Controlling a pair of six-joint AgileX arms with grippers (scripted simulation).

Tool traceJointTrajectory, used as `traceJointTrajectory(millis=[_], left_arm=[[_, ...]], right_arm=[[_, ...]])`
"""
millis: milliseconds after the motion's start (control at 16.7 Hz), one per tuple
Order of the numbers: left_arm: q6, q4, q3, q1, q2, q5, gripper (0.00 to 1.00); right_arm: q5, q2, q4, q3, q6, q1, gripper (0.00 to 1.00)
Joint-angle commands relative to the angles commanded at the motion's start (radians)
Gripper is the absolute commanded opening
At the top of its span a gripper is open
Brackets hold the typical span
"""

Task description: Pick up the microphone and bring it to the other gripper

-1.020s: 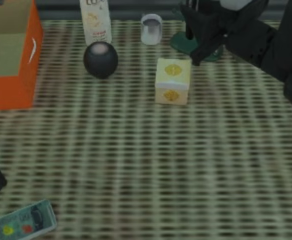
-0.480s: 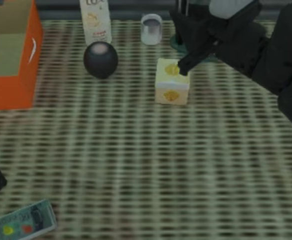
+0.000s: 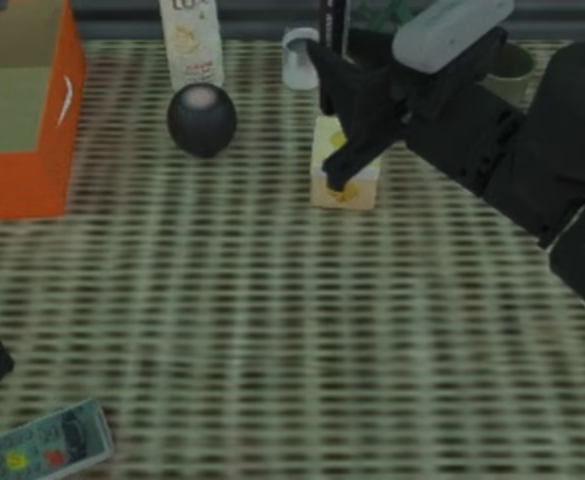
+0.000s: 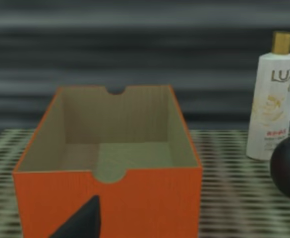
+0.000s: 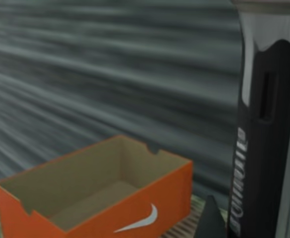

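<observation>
Right arm has shifted left and forward since the earlier frames; it was just behind and right of the cream cube box, now it sits above it.

Top view: right gripper (image 3: 337,110) clenched on the microphone (image 3: 334,25), whose black body sticks up at the far edge beside the white cup (image 3: 299,58). Black ball (image 3: 201,119), lotion bottle (image 3: 191,40) and orange shoebox (image 3: 57,110) on the left. Left arm parked at the left edge, small teal box nearby.

Left wrist view: shoebox (image 4: 135,198), bottle (image 4: 272,106), ball (image 4: 288,166); left fingertip (image 4: 83,223) only, grip cannot tell.

Right wrist view: microphone (image 5: 261,148) upright, close, off the table; shoebox (image 5: 92,196) behind.
</observation>
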Motion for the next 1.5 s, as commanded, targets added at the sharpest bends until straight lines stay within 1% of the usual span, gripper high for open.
traceJointTrajectory(millis=[60,540,660,780,900,1020,1380,1500], left_arm=[[0.000,0.000,0.000,0.000,0.000,0.000,1.00],[0.000,0.001,0.001,-0.001,0.002,0.001,1.00],[0.000,0.018,0.025,-0.013,0.035,0.031,1.00],[0.000,0.054,0.076,-0.037,0.110,0.090,1.00],[-0.001,0.106,0.149,-0.065,0.227,0.170,1.00],[-0.001,0.170,0.237,-0.097,0.374,0.261,1.00],[0.003,0.388,0.535,-0.202,0.877,0.561,1.00],[0.005,0.451,0.621,-0.233,1.027,0.649,1.00]], right_arm=[[-0.004,0.004,0.000,0.004,0.002,-0.004,0.00],[0.000,0.000,0.000,0.000,0.000,0.000,0.00],[0.000,0.000,0.000,0.000,0.000,0.000,0.00],[0.000,0.000,0.000,0.000,0.000,0.000,0.00],[0.000,0.000,0.000,0.000,0.000,0.000,0.00],[0.000,0.000,0.000,0.000,0.000,0.000,0.00],[0.000,0.000,0.000,0.000,0.000,0.000,0.00],[0.000,0.000,0.000,0.000,0.000,0.000,0.00]])
